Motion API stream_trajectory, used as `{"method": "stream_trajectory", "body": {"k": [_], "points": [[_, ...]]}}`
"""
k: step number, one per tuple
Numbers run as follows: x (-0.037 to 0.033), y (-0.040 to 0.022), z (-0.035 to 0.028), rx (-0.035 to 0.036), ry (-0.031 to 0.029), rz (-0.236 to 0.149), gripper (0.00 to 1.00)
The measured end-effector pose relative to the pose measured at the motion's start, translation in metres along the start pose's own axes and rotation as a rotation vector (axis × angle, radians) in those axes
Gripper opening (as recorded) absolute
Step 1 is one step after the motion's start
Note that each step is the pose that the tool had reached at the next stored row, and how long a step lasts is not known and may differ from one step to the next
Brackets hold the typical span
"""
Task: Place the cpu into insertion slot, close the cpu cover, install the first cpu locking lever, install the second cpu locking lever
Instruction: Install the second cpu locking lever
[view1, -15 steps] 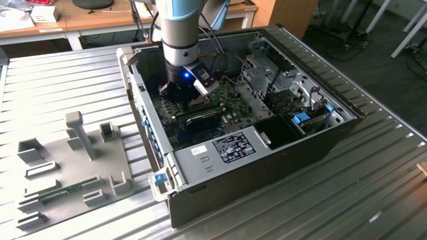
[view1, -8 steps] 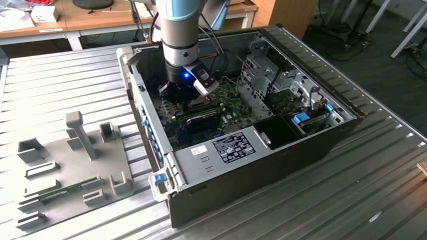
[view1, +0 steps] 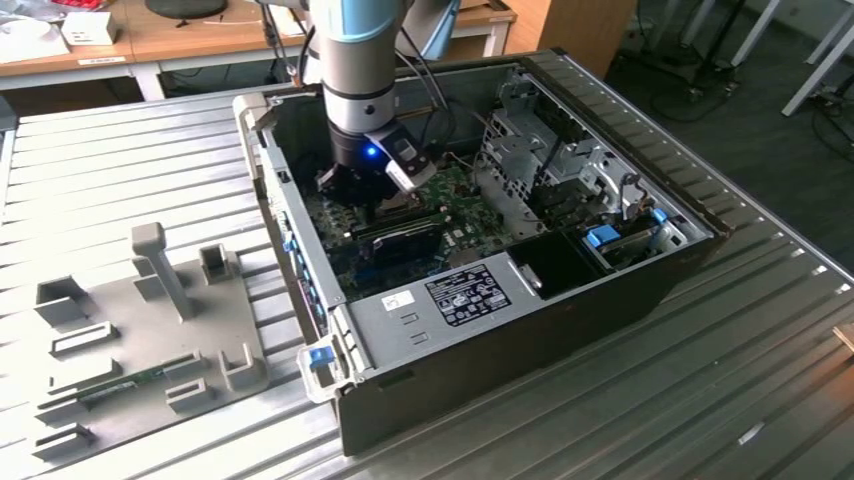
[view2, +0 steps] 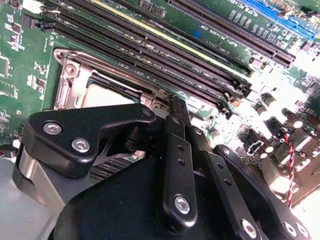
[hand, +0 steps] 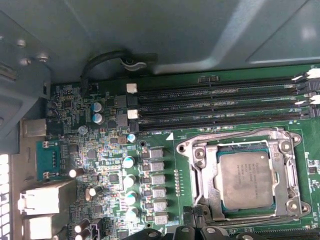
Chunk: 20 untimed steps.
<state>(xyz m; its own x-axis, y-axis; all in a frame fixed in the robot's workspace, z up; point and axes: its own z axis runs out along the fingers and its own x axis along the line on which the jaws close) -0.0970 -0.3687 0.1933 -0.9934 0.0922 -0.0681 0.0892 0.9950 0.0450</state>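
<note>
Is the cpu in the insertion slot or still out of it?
In. In the first wrist view the cpu lies flat in the insertion slot, with the cpu cover framing its edges.

The black claw (view2: 172, 107) hangs low over the green circuit board (view2: 20, 60), its linkage arms covering part of the silver-rimmed insertion slot (view2: 67, 80). A pale grey patch of the cpu (view2: 102, 97) shows inside. Long black memory slots (view2: 165, 50) run just beside the socket.
</note>
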Motion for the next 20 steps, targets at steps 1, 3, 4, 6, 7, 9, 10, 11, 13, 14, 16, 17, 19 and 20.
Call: {"method": "stream_trajectory", "body": {"k": [1, 3, 4, 6, 7, 9, 10, 11, 13, 14, 16, 17, 19, 20], "points": [[0.0003, 0.0, 0.0, 0.0, -0.0001, 0.0, 0.11], [0.0007, 0.0, 0.0001, -0.0002, -0.0001, 0.0, 0.11], [0.0009, -0.0001, 0.0001, -0.0002, -0.0002, 0.0, 0.11], [0.0015, -0.0001, 0.0001, -0.0003, -0.0002, 0.0, 0.11], [0.0018, -0.0002, 0.0001, -0.0003, -0.0001, 0.0, 0.11], [0.0022, -0.0002, 0.0001, -0.0003, -0.0001, 0.0, 0.11], [0.0023, -0.0002, 0.0002, -0.0002, -0.0002, 0.0, 0.11], [0.0022, -0.0002, 0.0002, -0.0001, -0.0002, 0.0, 0.11], [0.0023, -0.0002, 0.0001, 0.0, -0.0001, 0.0, 0.11], [0.0023, -0.0002, 0.0002, -0.0001, -0.0002, 0.0, 0.11], [0.0023, -0.0003, 0.0002, -0.0001, -0.0002, 0.0, 0.11], [0.0023, -0.0003, 0.0002, -0.0001, -0.0002, 0.0, 0.11], [0.0023, -0.0005, 0.0002, -0.0003, -0.0003, 0.0, 0.11], [0.0023, -0.0006, 0.0002, -0.0002, -0.0002, 0.0, 0.11]]}}
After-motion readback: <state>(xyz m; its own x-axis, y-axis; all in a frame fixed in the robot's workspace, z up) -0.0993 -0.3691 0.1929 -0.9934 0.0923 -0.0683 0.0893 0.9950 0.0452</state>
